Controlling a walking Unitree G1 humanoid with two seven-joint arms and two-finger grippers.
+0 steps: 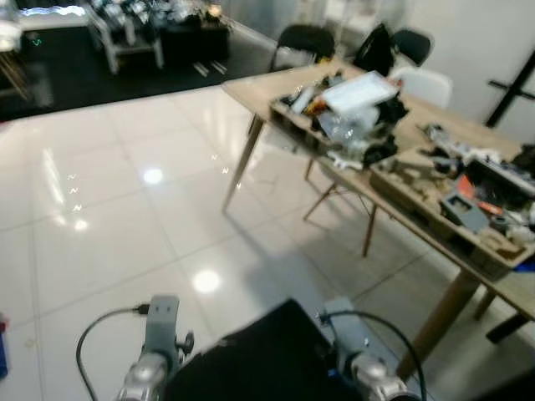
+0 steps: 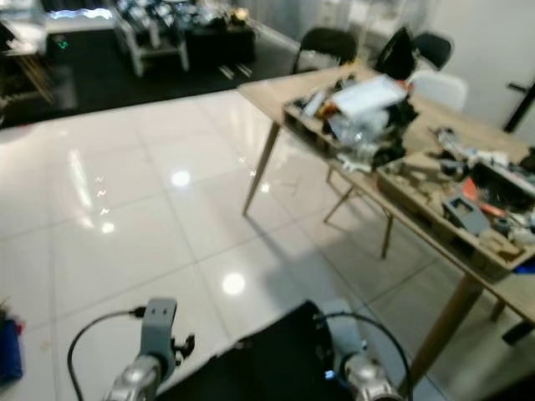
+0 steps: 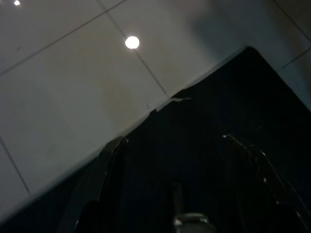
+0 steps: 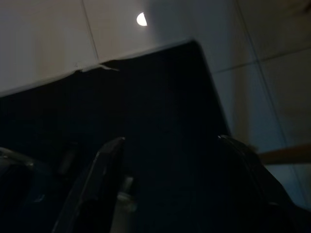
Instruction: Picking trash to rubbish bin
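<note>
A large black flat thing (image 1: 267, 355), like a sheet or bag with a torn edge, lies low in front of me between my two arms. My left arm (image 1: 159, 330) and right arm (image 1: 355, 351) flank it. In the left wrist view, my left gripper (image 3: 172, 139) stands open, its fingers spread wide over the black thing (image 3: 204, 116). My right gripper (image 4: 170, 140) is open the same way above that dark surface (image 4: 150, 97). Whether either finger touches it cannot be told. White glossy floor tiles (image 1: 109, 209) lie beyond.
A wooden table (image 1: 267, 88) runs along the right, with splayed legs (image 1: 242, 163) reaching onto the floor. On it stand two wooden trays (image 1: 451, 209) heaped with clutter (image 1: 355, 109). Black chairs (image 1: 305, 40) stand behind. A blue object (image 2: 8, 347) sits at the far left.
</note>
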